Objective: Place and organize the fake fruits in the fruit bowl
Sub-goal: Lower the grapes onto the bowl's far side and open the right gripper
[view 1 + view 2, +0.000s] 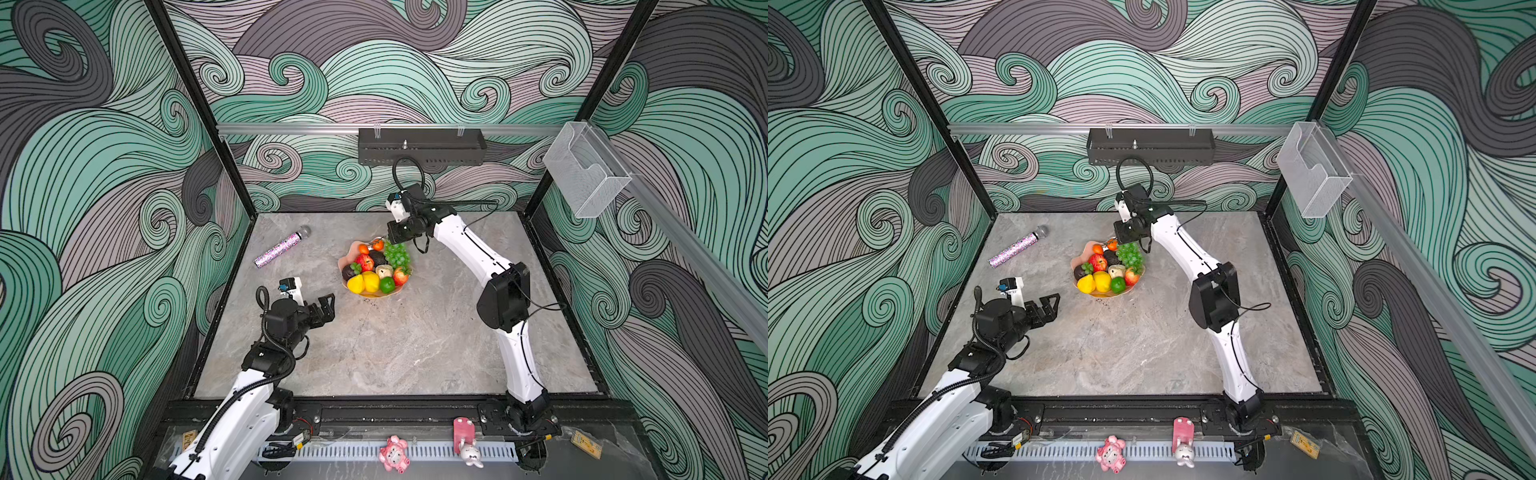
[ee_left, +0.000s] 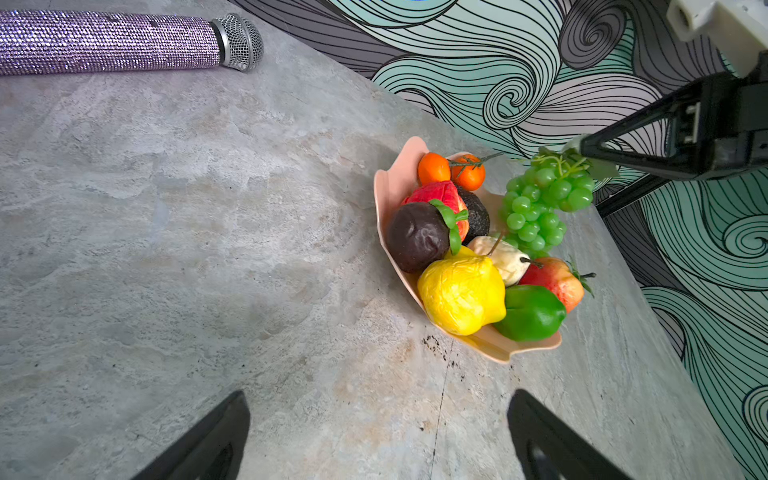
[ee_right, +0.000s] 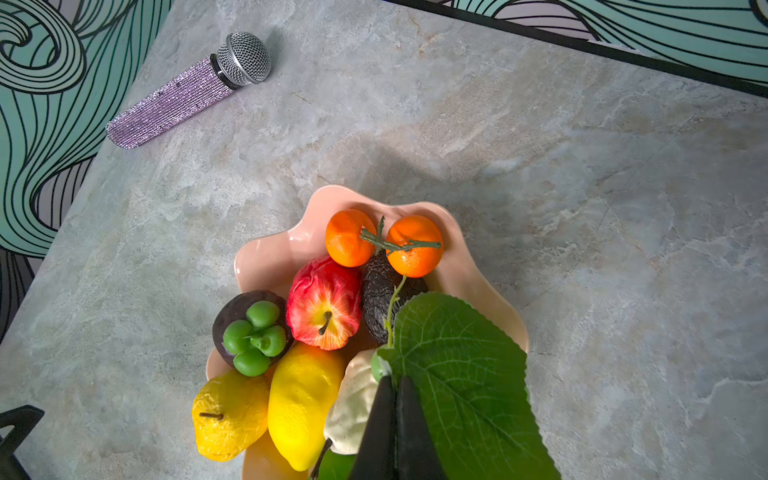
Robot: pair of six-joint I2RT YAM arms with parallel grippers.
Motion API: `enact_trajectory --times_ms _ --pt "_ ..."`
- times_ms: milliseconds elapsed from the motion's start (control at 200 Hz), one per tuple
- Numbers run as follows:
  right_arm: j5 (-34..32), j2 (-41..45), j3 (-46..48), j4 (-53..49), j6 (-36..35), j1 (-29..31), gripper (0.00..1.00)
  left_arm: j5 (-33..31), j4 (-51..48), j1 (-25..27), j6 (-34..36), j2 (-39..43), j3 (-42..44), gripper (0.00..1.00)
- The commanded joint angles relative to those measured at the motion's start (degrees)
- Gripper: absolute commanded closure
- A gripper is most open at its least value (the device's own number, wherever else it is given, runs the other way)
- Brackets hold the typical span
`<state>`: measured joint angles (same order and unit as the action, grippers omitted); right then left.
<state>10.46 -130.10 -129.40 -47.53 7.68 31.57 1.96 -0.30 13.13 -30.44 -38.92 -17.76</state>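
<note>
2 tangerines (image 3: 349,237), 1 grapes (image 2: 536,208), 1 bowl (image 3: 266,257), 1 mic (image 3: 174,104) | right gripper (image 3: 397,380) pinched shut on grapes stem | left gripper (image 1: 328,305) wide open, empty

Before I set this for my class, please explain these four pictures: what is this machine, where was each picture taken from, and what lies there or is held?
It is a robot with two arms working at a grey table. Two pictures look down from overhead and are nearly the same view; the other two come from a camera on each arm's wrist. On the table lie a glittery microphone and a pink fruit bowl full of plastic fruits, among them a red apple, a lemon and two tangerines. The left arm stands short of the bowl, its jaws open and empty. The right arm reaches over the bowl, its jaws shut on the stem end of the green grapes at the rim.
</note>
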Motion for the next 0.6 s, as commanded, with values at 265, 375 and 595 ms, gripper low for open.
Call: enact_trajectory --times_ms 265,375,595 --pt "0.07 -4.19 -3.22 -0.29 1.20 0.55 0.98 0.85 1.21 -0.73 -0.67 0.01 -0.07 0.01" --pt "-0.09 -4.37 -3.21 -0.31 1.32 0.50 0.96 0.86 1.29 -0.82 -0.65 0.07 -0.05 0.01" --pt "-0.67 -4.15 -3.31 -0.30 1.37 0.57 0.83 1.03 1.36 -0.87 -0.63 -0.04 -0.03 0.01"
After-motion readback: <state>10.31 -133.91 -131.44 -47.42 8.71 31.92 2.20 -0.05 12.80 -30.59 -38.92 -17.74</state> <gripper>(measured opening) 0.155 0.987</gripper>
